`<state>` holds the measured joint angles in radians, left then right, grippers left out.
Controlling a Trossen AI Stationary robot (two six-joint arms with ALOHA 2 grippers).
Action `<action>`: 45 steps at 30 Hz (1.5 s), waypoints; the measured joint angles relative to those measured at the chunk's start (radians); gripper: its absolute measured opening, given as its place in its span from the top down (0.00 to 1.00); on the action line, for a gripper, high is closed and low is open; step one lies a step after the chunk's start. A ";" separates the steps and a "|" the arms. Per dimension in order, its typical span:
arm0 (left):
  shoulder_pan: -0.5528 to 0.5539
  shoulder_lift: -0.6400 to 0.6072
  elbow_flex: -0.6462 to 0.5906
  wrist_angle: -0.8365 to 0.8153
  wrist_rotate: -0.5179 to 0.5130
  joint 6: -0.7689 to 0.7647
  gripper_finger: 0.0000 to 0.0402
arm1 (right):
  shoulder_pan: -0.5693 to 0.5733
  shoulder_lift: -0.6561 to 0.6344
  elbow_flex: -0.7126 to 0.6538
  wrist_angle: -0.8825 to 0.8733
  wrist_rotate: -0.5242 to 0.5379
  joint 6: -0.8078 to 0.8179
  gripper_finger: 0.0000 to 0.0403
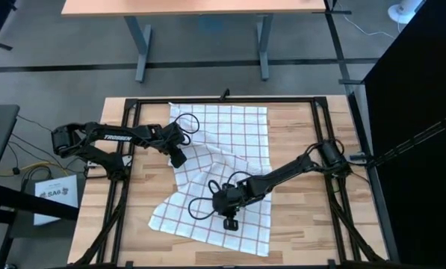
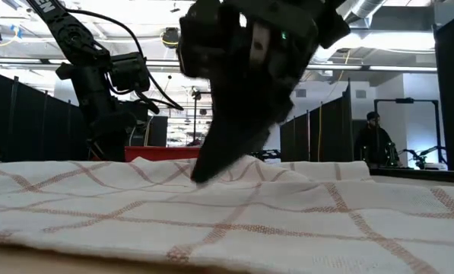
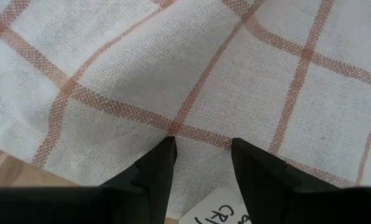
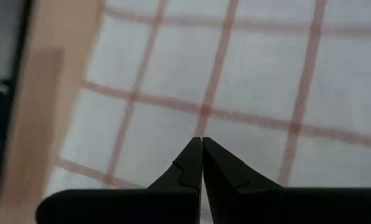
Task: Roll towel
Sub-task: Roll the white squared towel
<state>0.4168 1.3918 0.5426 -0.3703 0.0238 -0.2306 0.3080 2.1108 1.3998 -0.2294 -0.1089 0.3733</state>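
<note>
The towel [image 1: 223,149] is thin white cloth with a reddish-brown grid. It lies spread and rumpled on the wooden table, with a raised fold across its middle [image 2: 287,171]. My left gripper [image 1: 179,158] is open at the towel's left edge, its tips [image 3: 204,144] just by the white tag [image 3: 213,211]. My right gripper [image 1: 230,222] is shut and points down over the towel's near part [image 4: 253,81]. My left gripper points down at the towel beside the tag, one finger [image 3: 166,155] on each side of a strip of cloth; I cannot tell whether it touches. My right gripper comes from above, slanting. Its shut tips [image 2: 200,176] hang just above the towel's flat top surface; no cloth shows between them.
A black metal frame [image 1: 312,101] runs around the table top. Bare wood [image 1: 305,194] lies to the right of the towel. A second table [image 1: 200,7] stands beyond the far edge. A person [image 2: 373,141] stands far back in the room.
</note>
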 joint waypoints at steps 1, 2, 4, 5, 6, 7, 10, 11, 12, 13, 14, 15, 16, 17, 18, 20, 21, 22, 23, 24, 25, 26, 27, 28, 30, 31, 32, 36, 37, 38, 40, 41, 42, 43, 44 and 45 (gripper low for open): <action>0.000 0.000 0.000 0.000 0.000 0.000 0.63 | 0.001 0.009 0.000 0.001 0.000 0.001 1.00; 0.000 0.000 0.000 0.000 0.000 0.000 0.63 | 0.001 0.013 0.002 0.001 0.000 0.006 1.00; 0.000 0.000 0.000 -0.002 0.000 0.001 0.63 | 0.001 0.022 0.005 0.005 0.000 0.017 1.00; 0.000 0.000 0.000 -0.002 0.000 0.001 0.63 | 0.003 0.024 0.005 0.002 0.000 0.019 1.00; 0.000 0.000 0.000 -0.002 0.000 0.002 0.63 | 0.006 0.025 0.004 -0.001 0.001 0.019 1.00; 0.000 0.000 0.000 -0.002 0.000 0.002 0.63 | 0.009 0.026 0.003 -0.001 0.003 0.018 1.00; 0.000 0.000 0.001 -0.004 0.000 0.002 0.63 | 0.024 0.024 0.005 0.001 0.003 0.019 1.00; 0.000 0.000 0.001 -0.004 0.000 0.002 0.63 | 0.031 0.024 0.005 -0.002 0.002 0.020 1.00; 0.000 0.000 0.001 -0.004 0.000 0.002 0.63 | 0.038 0.025 0.004 -0.007 0.002 0.022 1.00; 0.000 0.000 0.001 -0.004 0.000 0.002 0.63 | 0.046 0.027 0.002 -0.006 0.002 0.022 1.00; 0.000 0.000 0.001 -0.004 0.000 0.002 0.63 | 0.052 0.035 0.002 0.000 0.002 0.027 1.00; 0.000 0.000 0.001 -0.005 0.000 0.002 0.63 | 0.059 0.037 0.002 0.003 0.003 0.040 1.00; 0.000 0.000 0.001 -0.005 0.000 0.002 0.63 | 0.066 0.038 0.003 -0.005 0.002 0.046 1.00; 0.000 0.000 0.001 -0.004 -0.001 0.003 0.63 | 0.072 0.046 0.003 -0.007 0.002 0.053 1.00; 0.000 0.000 0.001 -0.006 -0.002 0.007 0.63 | 0.078 0.050 0.005 0.000 0.002 0.063 1.00; 0.000 0.000 0.001 -0.007 -0.002 0.009 0.63 | 0.093 0.054 0.005 -0.001 0.005 0.071 1.00; 0.001 0.000 0.001 -0.009 -0.002 0.008 0.63 | 0.102 0.059 0.005 0.006 0.005 0.072 1.00; 0.002 0.000 0.001 -0.010 -0.002 0.008 0.63 | 0.109 0.061 0.005 0.007 0.005 0.076 1.00; 0.003 0.000 0.001 -0.011 -0.002 0.008 0.63 | 0.119 0.061 0.005 0.004 0.001 0.084 1.00; 0.004 0.000 0.001 -0.015 -0.002 0.008 0.63 | 0.128 0.062 0.005 0.000 -0.009 0.092 1.00; 0.005 0.000 0.001 -0.020 -0.002 0.008 0.63 | 0.141 0.062 0.005 -0.007 -0.016 0.097 1.00; 0.006 0.000 0.001 -0.023 -0.002 0.008 0.63 | 0.155 0.062 0.005 -0.014 -0.018 0.098 1.00; 0.007 0.000 0.001 -0.028 -0.002 0.008 0.63 | 0.169 0.062 0.005 -0.018 -0.018 0.098 1.00; 0.007 0.000 0.001 -0.031 -0.002 0.008 0.63 | 0.182 0.062 0.005 -0.023 -0.021 0.098 1.00; 0.007 0.000 0.001 -0.035 -0.002 0.010 0.63 | 0.198 0.062 0.005 -0.040 -0.026 0.100 1.00; 0.007 0.000 0.001 -0.039 -0.002 0.010 0.63 | 0.201 0.062 0.005 -0.049 -0.027 0.108 1.00; 0.008 0.000 0.001 -0.044 -0.002 0.017 0.63 | 0.204 0.062 0.005 -0.058 -0.030 0.118 1.00; 0.017 -0.001 0.001 -0.062 -0.005 0.032 0.63 | 0.202 0.062 0.005 -0.065 -0.033 0.124 1.00; 0.020 -0.001 0.001 -0.063 -0.005 0.036 0.63 | 0.200 0.062 0.005 -0.065 -0.035 0.124 1.00; 0.021 -0.007 0.001 -0.065 -0.005 0.039 0.63 | 0.195 0.063 0.008 -0.067 -0.037 0.120 1.00; 0.021 -0.027 0.002 -0.069 -0.008 0.041 0.63 | 0.181 0.064 0.017 -0.076 -0.043 0.099 1.00; 0.021 -0.042 0.006 -0.075 -0.008 0.045 0.63 | 0.174 0.064 0.025 -0.082 -0.048 0.086 1.00; 0.016 -0.058 0.010 -0.103 -0.006 0.050 0.63 | 0.165 0.062 0.035 -0.085 -0.049 0.066 1.00; 0.013 -0.080 0.015 -0.127 -0.004 0.058 0.63 | 0.157 0.060 0.043 -0.087 -0.048 0.042 1.00; 0.007 -0.099 0.031 -0.150 -0.004 0.071 0.63 | 0.147 0.060 0.049 -0.095 -0.045 0.020 1.00; 0.002 -0.121 0.053 -0.163 -0.002 0.083 0.63 | 0.138 0.060 0.055 -0.099 -0.038 0.001 1.00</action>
<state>0.4189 1.2708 0.5952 -0.5334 0.0217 -0.1472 0.4464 2.1712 1.4550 -0.3286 -0.1466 0.3741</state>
